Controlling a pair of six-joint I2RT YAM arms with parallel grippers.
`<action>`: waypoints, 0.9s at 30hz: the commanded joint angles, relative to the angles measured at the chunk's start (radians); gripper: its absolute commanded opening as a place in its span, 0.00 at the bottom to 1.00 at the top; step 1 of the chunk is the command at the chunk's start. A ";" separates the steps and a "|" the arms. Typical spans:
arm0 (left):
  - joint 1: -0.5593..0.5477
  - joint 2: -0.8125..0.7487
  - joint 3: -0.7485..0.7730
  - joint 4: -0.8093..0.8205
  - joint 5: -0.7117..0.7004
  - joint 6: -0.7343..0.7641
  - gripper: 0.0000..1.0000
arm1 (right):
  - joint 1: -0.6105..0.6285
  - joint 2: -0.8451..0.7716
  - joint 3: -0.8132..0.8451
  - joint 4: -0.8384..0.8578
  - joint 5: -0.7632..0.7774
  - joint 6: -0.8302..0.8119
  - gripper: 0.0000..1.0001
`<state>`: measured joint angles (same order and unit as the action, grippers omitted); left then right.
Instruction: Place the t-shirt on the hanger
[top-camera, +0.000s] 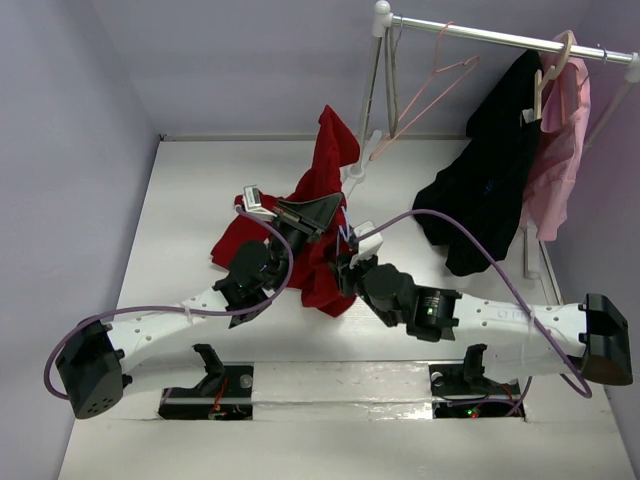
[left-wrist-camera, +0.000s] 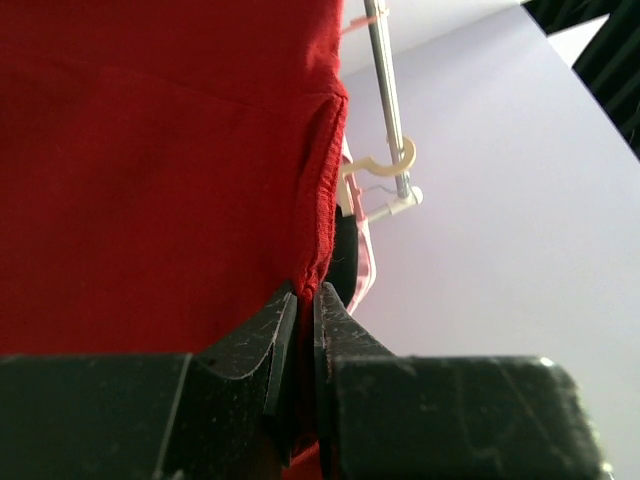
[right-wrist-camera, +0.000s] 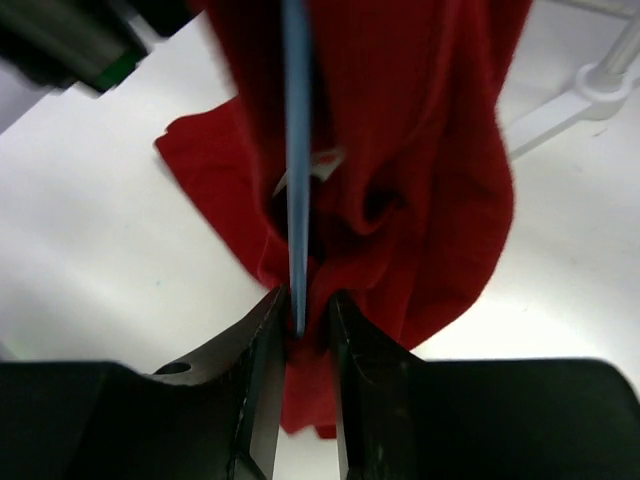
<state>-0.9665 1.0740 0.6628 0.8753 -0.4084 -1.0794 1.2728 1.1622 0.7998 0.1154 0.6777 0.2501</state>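
Note:
The red t-shirt (top-camera: 325, 165) is lifted off the white table in a peak, its lower part heaped below. My left gripper (top-camera: 322, 212) is shut on a ribbed edge of the t-shirt (left-wrist-camera: 150, 170), the cloth pinched between the fingertips (left-wrist-camera: 307, 292). The light-blue hanger (right-wrist-camera: 295, 150) shows as a thin wire running down in front of the red cloth (right-wrist-camera: 430, 150). My right gripper (right-wrist-camera: 305, 305) has its jaws drawn in narrow on that wire and a fold of cloth beside it. From above, the right gripper (top-camera: 347, 250) sits at the shirt's right side.
A clothes rack (top-camera: 500, 38) stands at the back right, carrying a thin pink hanger (top-camera: 430, 85), a black garment (top-camera: 490, 180) and a pink garment (top-camera: 560, 160). Its white foot (right-wrist-camera: 590, 90) lies just behind the shirt. Purple walls enclose the table.

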 joint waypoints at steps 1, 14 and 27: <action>-0.012 -0.039 0.001 0.050 -0.007 -0.017 0.00 | -0.059 -0.010 0.047 0.156 0.031 -0.072 0.27; -0.021 -0.042 0.004 0.004 -0.032 -0.008 0.00 | -0.099 -0.015 0.044 0.159 -0.043 -0.081 0.07; -0.012 -0.144 0.153 -0.343 -0.182 0.277 0.73 | -0.099 -0.301 -0.073 -0.246 -0.277 0.078 0.00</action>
<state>-0.9859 0.9531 0.7399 0.6174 -0.5426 -0.9112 1.1763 0.9344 0.7349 -0.0494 0.4805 0.2829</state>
